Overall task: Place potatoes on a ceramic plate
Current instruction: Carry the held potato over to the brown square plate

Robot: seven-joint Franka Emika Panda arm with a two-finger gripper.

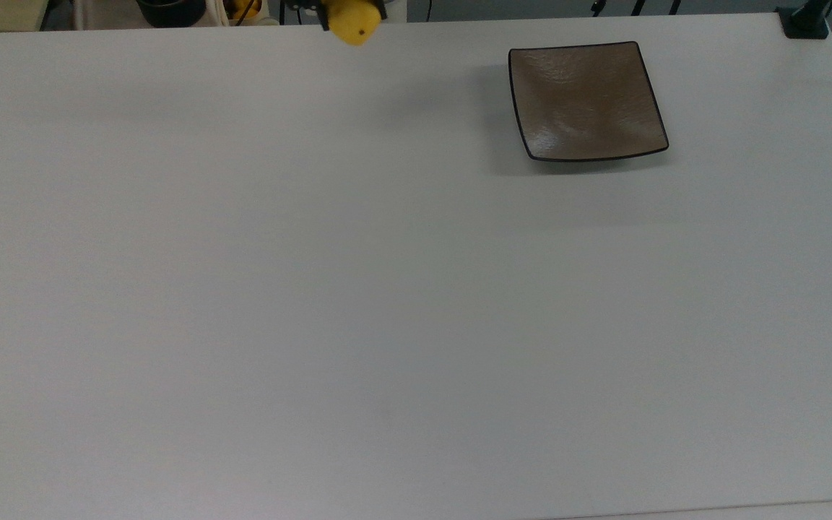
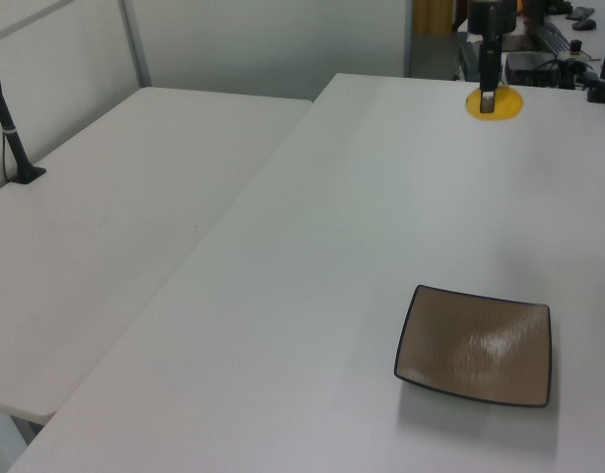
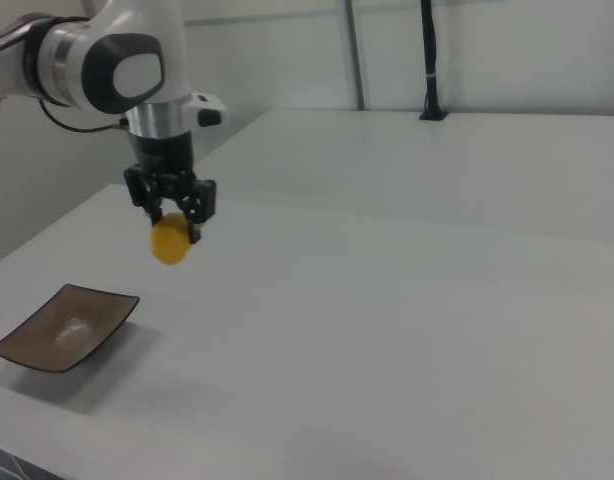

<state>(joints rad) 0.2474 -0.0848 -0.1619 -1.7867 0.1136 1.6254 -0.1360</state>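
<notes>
We see a broad white table (image 1: pixel 358 289) with the square brown-grey plate (image 1: pixel 586 101) resting toward the top view's upper right. Well apart from it, raised above the table, the black claw (image 3: pixel 173 226) is clamped around the small yellow potato (image 3: pixel 169 244), left of the plate in the top view.

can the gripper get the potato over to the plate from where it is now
Probably yes: the gripper holds the potato above the table, and nothing stands between it and the bare plate.
</notes>
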